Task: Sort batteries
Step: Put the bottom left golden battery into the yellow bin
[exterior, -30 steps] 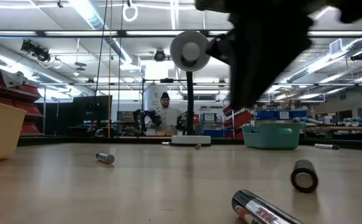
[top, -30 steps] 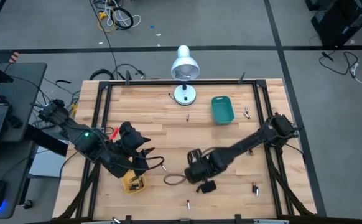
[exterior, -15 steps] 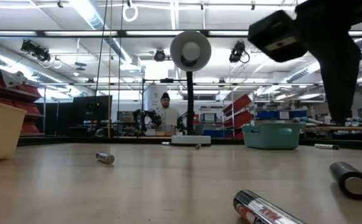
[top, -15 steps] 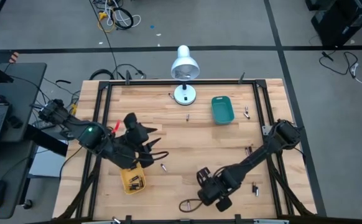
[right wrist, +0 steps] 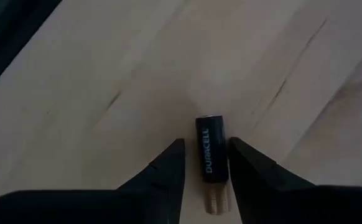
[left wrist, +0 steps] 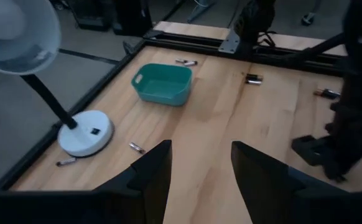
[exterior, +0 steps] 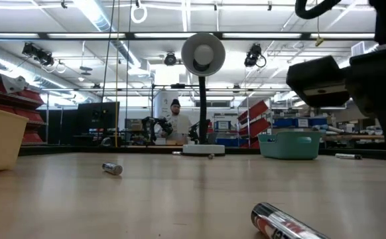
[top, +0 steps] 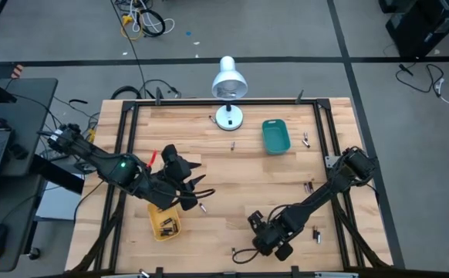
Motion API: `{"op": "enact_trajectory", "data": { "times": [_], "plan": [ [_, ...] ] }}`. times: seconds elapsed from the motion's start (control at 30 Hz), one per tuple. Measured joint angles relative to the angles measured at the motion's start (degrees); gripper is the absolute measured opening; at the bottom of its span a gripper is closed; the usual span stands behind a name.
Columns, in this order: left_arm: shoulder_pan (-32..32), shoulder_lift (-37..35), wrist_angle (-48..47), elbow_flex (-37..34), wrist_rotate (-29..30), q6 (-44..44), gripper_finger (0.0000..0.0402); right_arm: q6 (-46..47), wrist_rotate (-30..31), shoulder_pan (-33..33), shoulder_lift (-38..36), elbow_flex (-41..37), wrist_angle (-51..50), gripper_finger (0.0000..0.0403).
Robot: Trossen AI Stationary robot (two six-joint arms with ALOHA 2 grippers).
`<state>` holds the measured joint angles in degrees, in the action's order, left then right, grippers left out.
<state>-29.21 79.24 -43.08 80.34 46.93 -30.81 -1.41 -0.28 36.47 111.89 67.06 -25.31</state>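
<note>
**Right gripper straddling a Duracell cell near the front edge**

Right gripper (right wrist: 204, 177) is low over the wooden bench (top: 232, 170) near its front edge, right of centre. Fingers are apart, with a black Duracell battery (right wrist: 209, 156) lying between the fingertips (gaps show on both sides, so not clamped; copper end points toward the wrist). In the high view this gripper (top: 265, 241) sits at the end of the right arm, which stretches in from the right rail.

Left gripper (top: 194, 194) hovers above the bench left of centre, just beyond the yellow tray (top: 165, 224). Its fingers (left wrist: 151, 171) are apart and hold nothing. The yellow tray has several batteries inside (count unclear).

Loose batteries on the bench:
- one (top: 203, 207) just beside the left gripper
- one (top: 233, 144) between lamp base and teal tray
- two (top: 305, 140) right of the teal tray
- two (top: 309, 186) near the right rail
- two (top: 316, 234) just right of the right gripper
- one (top: 233, 251) at the front edge

Teal tray (top: 275, 136) stands at the back right, looks empty in the left wrist view. White desk lamp (top: 228, 86) stands at back centre. Low view shows a battery (exterior: 286, 226) close up and another (exterior: 112, 168) farther off; a person (exterior: 175, 123) stands in the room behind.
</note>
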Motion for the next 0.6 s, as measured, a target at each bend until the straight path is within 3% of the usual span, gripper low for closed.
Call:
{"op": "enact_trajectory", "data": {
  "times": [0.2,0.43,0.6],
  "plan": [
    [-0.02,0.00,0.00,0.00,-0.72,-2.47,0.0181,-0.03,0.05,-0.25,-0.09,-2.74,3.42,0.0099],
    [-0.02,0.00,-0.10,0.00,-5.24,-8.52,0.0181,1.28,-0.59,-2.39,-0.13,-2.84,4.49,0.0028],
    [-1.01,-0.86,-0.39,0.00,-6.63,-12.03,0.0181,5.45,0.02,-5.04,-0.69,-0.42,4.69,0.0025]
  ]
}}
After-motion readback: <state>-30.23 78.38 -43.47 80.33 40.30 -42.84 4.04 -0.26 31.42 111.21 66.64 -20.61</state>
